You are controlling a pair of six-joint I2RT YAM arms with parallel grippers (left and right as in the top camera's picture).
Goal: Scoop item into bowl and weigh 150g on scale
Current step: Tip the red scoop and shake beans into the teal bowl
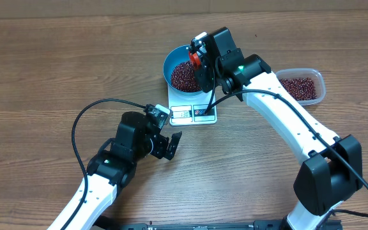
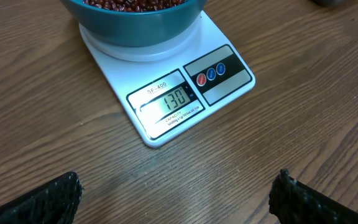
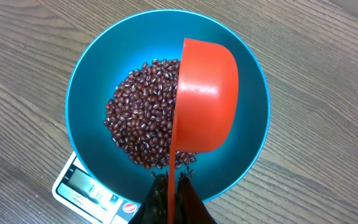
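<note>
Atop the scale (image 2: 124,73), bowl (image 3: 91,74) of beans (image 3: 138,124)

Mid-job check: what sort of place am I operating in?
Likely a robot test bench, not a kitchen: a plain wood-grain table with a small scale, a blue bowl of beans, a red scoop and a clear tub.

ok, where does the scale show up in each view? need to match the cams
Overhead: the scale is at centre frame, its front panel sticking out just below the blue bowl.
Left wrist: upper middle, display facing the camera, with the bowl on it at the top edge.
Right wrist: only a corner shows, bottom left, under the bowl.
Shared landmark: the blue bowl sitting on the scale.
</note>
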